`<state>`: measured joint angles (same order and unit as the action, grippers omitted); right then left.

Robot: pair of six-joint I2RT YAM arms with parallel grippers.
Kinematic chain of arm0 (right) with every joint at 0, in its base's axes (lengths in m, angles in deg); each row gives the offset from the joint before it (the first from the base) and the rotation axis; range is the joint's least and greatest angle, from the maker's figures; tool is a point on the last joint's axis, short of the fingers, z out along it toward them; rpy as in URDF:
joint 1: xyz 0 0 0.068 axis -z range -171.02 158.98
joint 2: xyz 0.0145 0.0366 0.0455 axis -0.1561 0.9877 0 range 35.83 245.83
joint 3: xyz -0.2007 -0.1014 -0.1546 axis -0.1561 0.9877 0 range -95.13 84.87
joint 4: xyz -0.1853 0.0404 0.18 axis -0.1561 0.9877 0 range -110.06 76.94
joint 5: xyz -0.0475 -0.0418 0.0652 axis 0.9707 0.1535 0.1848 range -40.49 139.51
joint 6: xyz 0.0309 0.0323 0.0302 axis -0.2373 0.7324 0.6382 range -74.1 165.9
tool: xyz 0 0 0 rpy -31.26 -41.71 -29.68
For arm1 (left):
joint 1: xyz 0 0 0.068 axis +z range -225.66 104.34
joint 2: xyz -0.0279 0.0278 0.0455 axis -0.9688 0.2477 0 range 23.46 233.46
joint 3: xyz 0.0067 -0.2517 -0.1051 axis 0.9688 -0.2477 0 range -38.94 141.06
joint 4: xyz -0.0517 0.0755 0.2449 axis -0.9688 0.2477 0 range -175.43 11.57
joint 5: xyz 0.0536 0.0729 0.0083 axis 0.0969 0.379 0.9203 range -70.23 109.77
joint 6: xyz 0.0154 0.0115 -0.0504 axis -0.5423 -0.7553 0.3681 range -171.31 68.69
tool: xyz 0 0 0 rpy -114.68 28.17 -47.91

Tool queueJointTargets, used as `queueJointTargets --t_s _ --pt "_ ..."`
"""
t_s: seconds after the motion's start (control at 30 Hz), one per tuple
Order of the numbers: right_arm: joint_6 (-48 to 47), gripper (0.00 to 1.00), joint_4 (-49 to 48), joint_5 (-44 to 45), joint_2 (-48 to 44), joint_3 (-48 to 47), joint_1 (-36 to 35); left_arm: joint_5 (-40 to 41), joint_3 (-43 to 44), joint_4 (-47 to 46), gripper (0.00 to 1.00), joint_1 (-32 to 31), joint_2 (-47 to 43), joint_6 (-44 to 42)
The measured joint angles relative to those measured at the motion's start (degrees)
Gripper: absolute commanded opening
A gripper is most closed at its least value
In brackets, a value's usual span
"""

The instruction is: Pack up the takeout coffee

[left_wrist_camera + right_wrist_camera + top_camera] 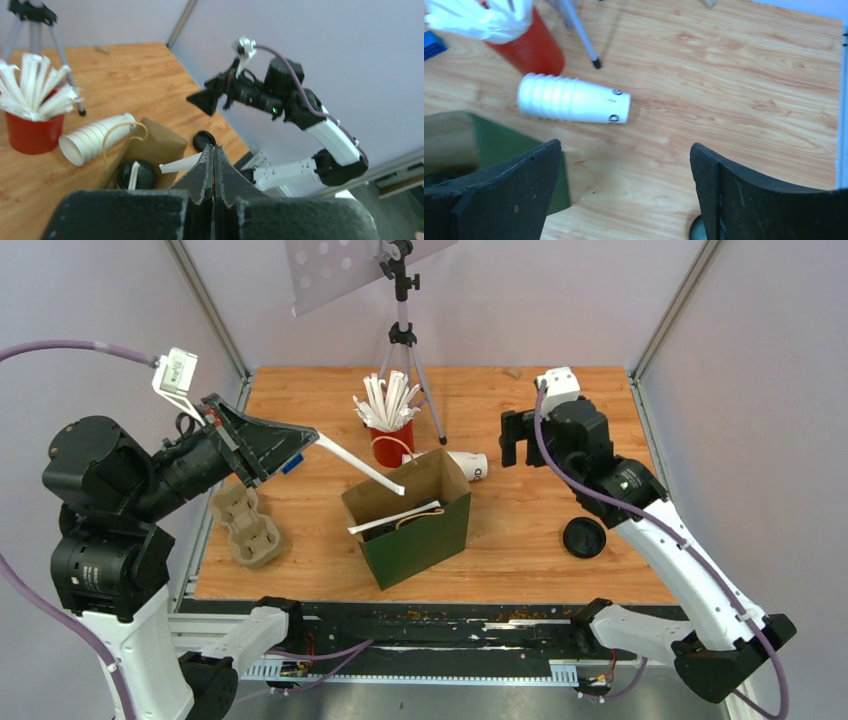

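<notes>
The green-and-brown paper bag [415, 535] stands open at the table's middle. Of the takeout coffee I see only its round black lid [136, 175] inside the bag, with a white straw lying across it; the cup body is hidden. My left gripper [312, 436] hovers above and left of the bag, shut on a long white wrapped straw [362, 466] that slants down over the bag's mouth; its end [180, 163] sticks out beside the closed fingers. My right gripper [624, 170] hangs open over bare wood right of the bag, holding nothing.
A stack of nested white cups [458, 464] lies on its side behind the bag, next to a red cup of straws [390, 445] and a tripod [402, 335]. A loose black lid [584, 537] lies at the right. A cardboard cup carrier [245, 525] sits left.
</notes>
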<state>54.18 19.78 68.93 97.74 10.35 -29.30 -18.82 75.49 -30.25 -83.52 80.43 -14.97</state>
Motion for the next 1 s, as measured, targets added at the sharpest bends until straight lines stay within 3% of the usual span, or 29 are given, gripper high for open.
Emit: queueJointTargets --t_s 0.1,0.27,0.5,0.67,0.73,0.83,0.93,1.0 --pt "-6.7 1.0 -3.1 -7.4 1.4 0.3 8.5 -3.5 -4.0 0.2 0.0 0.0 -1.0 0.4" --pt "-21.7 1.0 -9.9 -21.6 4.3 2.1 16.9 -6.7 -8.3 2.8 0.0 0.0 -1.0 -2.1" --pt "-39.8 1.0 -11.6 -40.5 17.2 1.4 21.4 -6.7 -16.2 7.8 0.0 0.0 -2.3 -9.0" --pt "-49.4 1.0 -10.9 -48.6 27.0 0.8 21.6 -4.1 -25.8 4.9 0.02 0.0 -6.2 -9.7" --pt "-52.7 0.98 -10.3 -50.8 30.5 -0.6 21.4 -3.5 -30.2 1.8 0.17 0.0 -8.2 -8.2" --pt "-57.0 0.97 -8.3 -53.2 35.6 -4.8 20.9 -2.0 -36.0 -1.1 0.51 0.0 -10.9 -6.1" --pt "-60.5 0.96 -7.2 -54.8 40.1 -8.3 20.2 0.0 -36.2 0.3 0.73 0.0 -10.6 -6.5" --pt "-62.4 0.97 -6.1 -55.1 41.9 -9.4 19.3 1.9 -34.1 2.6 0.82 0.0 -9.1 -8.2"
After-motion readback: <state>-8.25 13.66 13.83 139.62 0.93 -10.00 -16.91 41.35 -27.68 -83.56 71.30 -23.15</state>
